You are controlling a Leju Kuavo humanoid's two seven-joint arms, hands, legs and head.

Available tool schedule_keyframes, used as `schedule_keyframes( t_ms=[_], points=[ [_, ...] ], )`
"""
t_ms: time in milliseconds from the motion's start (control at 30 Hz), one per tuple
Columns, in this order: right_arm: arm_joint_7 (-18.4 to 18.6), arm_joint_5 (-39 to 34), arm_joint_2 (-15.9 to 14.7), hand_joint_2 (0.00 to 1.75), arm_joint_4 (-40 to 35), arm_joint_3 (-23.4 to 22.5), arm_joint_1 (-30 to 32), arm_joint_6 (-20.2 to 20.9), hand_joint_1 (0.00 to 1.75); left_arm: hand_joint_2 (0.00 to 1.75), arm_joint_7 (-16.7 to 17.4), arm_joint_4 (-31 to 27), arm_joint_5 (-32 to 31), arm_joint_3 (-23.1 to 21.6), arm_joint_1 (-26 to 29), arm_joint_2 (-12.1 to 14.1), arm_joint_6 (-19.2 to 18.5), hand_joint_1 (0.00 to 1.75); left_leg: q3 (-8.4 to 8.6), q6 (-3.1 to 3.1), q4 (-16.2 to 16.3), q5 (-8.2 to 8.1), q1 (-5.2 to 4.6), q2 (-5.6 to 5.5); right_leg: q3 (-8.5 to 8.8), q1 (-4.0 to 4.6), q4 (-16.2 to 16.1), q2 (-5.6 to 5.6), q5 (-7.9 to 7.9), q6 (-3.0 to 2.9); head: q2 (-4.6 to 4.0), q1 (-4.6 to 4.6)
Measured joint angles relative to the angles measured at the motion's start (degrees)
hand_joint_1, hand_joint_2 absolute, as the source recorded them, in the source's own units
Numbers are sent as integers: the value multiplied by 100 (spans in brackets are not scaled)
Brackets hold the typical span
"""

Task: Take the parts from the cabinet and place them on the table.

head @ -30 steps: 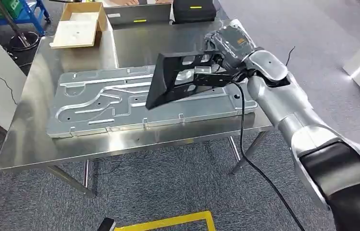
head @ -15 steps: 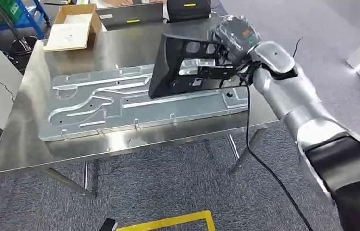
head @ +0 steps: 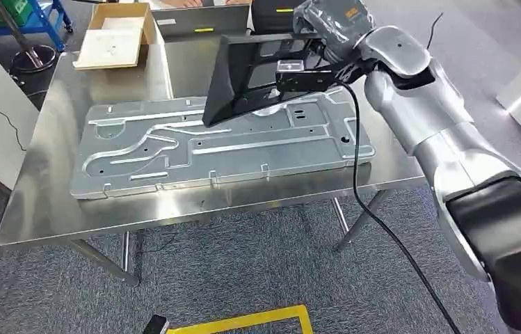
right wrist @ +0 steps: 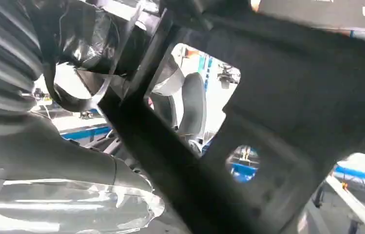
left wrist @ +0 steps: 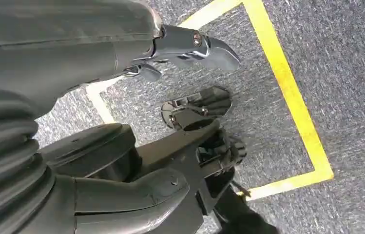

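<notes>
My right hand (head: 327, 31) grips a black plastic frame part (head: 243, 76) and holds it tilted above the far right of the steel table (head: 49, 209). The part's lower edge hangs just over the large grey stamped metal panel (head: 174, 149) that lies flat on the table. Seen close in the right wrist view, the black part (right wrist: 287, 122) has cut-out windows, and my right hand (right wrist: 48, 97) grips its rim. My left hand (left wrist: 122, 190) hangs over the carpet beside a yellow floor line, its fingers apart and holding nothing.
An open cardboard box (head: 115, 38) sits at the table's far left corner. Dark cases (head: 278, 12) stand behind the far edge. A black cable (head: 362, 209) hangs from my right arm past the table's right front leg. Grey carpet with yellow tape (head: 243, 320) lies below.
My right hand has carried the black part higher over the table. The head camera has shifted slightly between frames.
</notes>
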Motion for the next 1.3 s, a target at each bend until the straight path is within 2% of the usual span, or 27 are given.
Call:
schedule_keyframes(
  t_ms=[33,67,133,167,300,333,367,467,500,533,567,600,667,700,767,833,867,900,933,1000,1033,1067,1100,1167,1200,1233,1300],
  points=[
    [2,2,0,175,0,20,11,0,175,175,0,0,0,2,11,0,0,0,0,-1,9,-2,0,-5,6,-1,-42,-2,101,-2,2,2],
    [2,2,0,175,0,44,10,0,0,175,0,0,0,2,12,0,2,0,1,-4,24,-13,-1,-10,139,-1,-341,-2,315,-12,2,2],
    [2,2,2,175,-7,76,-17,0,0,175,2,0,-11,0,7,-13,26,0,2,-32,73,-49,-4,-20,642,3,-1372,-3,838,-59,0,2],
    [2,0,4,175,-7,92,-21,-2,0,175,11,0,-20,0,10,-20,59,0,-19,-58,87,-68,-15,-23,776,21,-1629,-2,803,-88,2,0],
    [-6,0,26,175,0,159,3,-26,0,175,120,0,-146,-17,9,-28,206,0,-36,-154,77,-64,-31,-21,768,61,-1709,11,797,-153,2,2],
    [-7,0,31,175,0,166,4,-28,0,175,122,0,-157,-24,9,-26,219,0,-68,-186,107,-107,-49,-21,800,-26,-1775,-5,831,-204,2,-2],
    [-7,0,33,175,0,166,4,-31,0,175,125,0,-162,-35,11,-26,227,0,-116,-232,250,-220,-39,-9,817,-13,-1796,-6,838,-220,2,2],
    [-13,0,66,175,4,177,12,-33,0,175,127,0,-173,-48,9,-26,243,0,-611,-297,1354,-779,4,-8,812,-12,-1785,-9,832,-263,0,-4],
    [-13,0,83,175,11,186,25,-33,0,175,131,0,-173,-50,10,-26,249,0,-807,-313,1737,-905,12,-7,806,-11,-1771,-9,827,-269,2,-4],
    [-13,0,90,175,20,194,41,-33,0,175,138,0,-173,-52,13,-26,251,0,-893,-323,1876,-885,22,-7,801,-11,-1755,-9,818,-273,2,-4],
    [-13,0,90,175,20,203,63,-33,0,175,146,0,-175,-52,16,-26,260,0,-854,-330,1760,-744,34,-5,802,-14,-1740,-9,804,-266,2,-4],
    [-13,0,90,175,20,205,78,-33,0,175,162,0,-184,-55,16,-26,269,0,-705,-333,1420,-514,48,-4,804,-20,-1722,-9,789,-251,2,-4],
    [-13,-2,92,175,22,208,73,-39,0,175,173,0,-192,-63,13,-24,282,0,-200,-341,330,7,80,4,806,-41,-1655,-8,742,-194,2,-4],
    [-13,-4,94,175,22,208,68,-46,0,175,181,0,-197,-74,11,-28,282,0,-135,-335,243,-126,66,-6,793,-25,-1655,-3,731,-167,0,-4],
    [-24,-13,94,175,37,210,72,-50,0,175,206,0,-205,-98,19,-28,282,0,-142,-249,200,-79,28,-23,765,7,-1648,8,760,-100,2,0],
    [-46,-17,94,175,63,210,72,-50,0,175,208,0,-208,-103,21,-26,280,0,-142,-169,193,-65,7,-22,780,-17,-1691,7,784,-39,2,-2],
    [-55,-17,83,175,74,210,73,-48,0,175,207,0,-208,-109,20,-28,280,0,-114,-101,129,-22,45,-14,768,-32,-1663,5,736,-4,0,0],
    [-59,-22,81,175,85,210,63,-48,0,175,205,0,-208,-111,16,-28,280,0,-112,-76,122,-14,43,-11,727,-37,-1530,-3,624,2,2,0],
    [-59,-28,76,175,101,210,53,-48,0,175,205,0,-208,-116,11,-28,280,0,-119,-35,121,-11,42,-11,592,-37,-1213,-2,422,6,2,0],
    [-61,-33,55,175,136,210,64,-44,0,175,205,0,-208,-116,16,-28,280,0,-123,-16,122,-12,19,-12,145,-38,-252,-2,-3,25,0,0],
    [-61,-33,48,175,162,210,83,-44,0,175,205,0,-208,-116,24,-26,280,0,-123,-12,123,-10,8,-13,-4,-37,43,-2,-69,22,2,0],
    [-61,-33,44,175,179,210,96,-44,0,175,205,0,-208,-116,29,-26,280,0,-120,-12,124,-11,-6,-13,-31,-36,69,-2,2,9,0,0],
    [-59,-33,42,175,194,210,95,-48,0,175,205,0,-210,-118,29,-26,280,0,-119,-11,127,-11,-17,-14,66,-33,-158,-2,178,-12,2,0],
    [-55,-33,33,175,208,210,56,-63,0,175,205,0,-214,-122,24,-26,280,0,-97,-14,129,-20,-44,-17,572,7,-1170,-2,700,-100,2,-2],
    [-52,-26,24,175,214,210,25,-66,0,175,205,0,-218,-129,27,-35,280,0,-99,-20,128,-25,-41,-15,756,36,-1601,-6,764,-170,2,-2],
    [-46,-9,11,175,227,210,1,-68,0,175,205,0,-223,-129,23,-44,282,0,-129,-50,150,-27,-82,-16,801,64,-1683,-21,754,-183,2,-2],
    [-42,2,-37,175,267,210,-11,-57,0,175,205,0,-225,-129,25,-37,284,0,-125,-103,121,-18,-41,-15,791,96,-1687,-10,756,-187,2,-2]
  ],
)
